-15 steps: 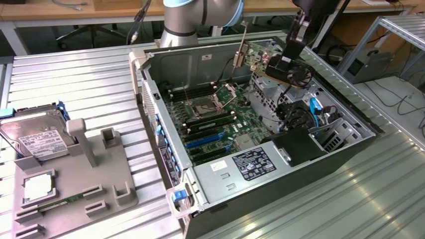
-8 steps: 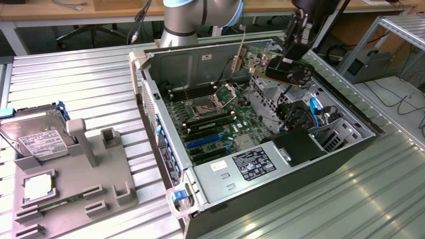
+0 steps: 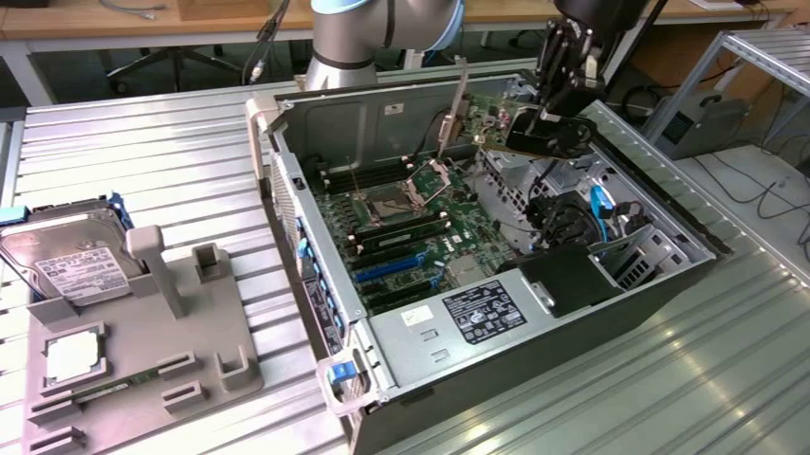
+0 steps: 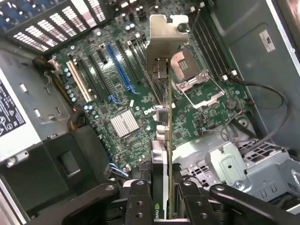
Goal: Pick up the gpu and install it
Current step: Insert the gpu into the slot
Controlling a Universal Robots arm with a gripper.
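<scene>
My gripper [image 3: 553, 128] hangs over the far right side of the open computer case [image 3: 317, 284], shut on the gpu [image 3: 509, 136]. The card is held on edge above the motherboard [image 3: 405, 227], its silver bracket [image 3: 457, 100] pointing toward the case's back wall. In the wrist view the gpu [image 4: 164, 140] runs edge-on away from my gripper [image 4: 163, 192], with both fingers [image 4: 139, 199] pressed against its faces and the bracket [image 4: 165, 40] at the far end. Below it lie the motherboard [image 4: 126, 98], the blue expansion slot [image 4: 117, 70] and the open processor socket [image 4: 194, 77].
A grey holder tray [image 3: 139, 332] at the exterior view's left carries a silver hard drive [image 3: 70, 261], a processor chip [image 3: 74, 353] and a green memory stick [image 3: 120, 387]. Inside the case sit the power supply [image 3: 487, 308], drive cage [image 4: 234, 164] and loose cables [image 4: 262, 112].
</scene>
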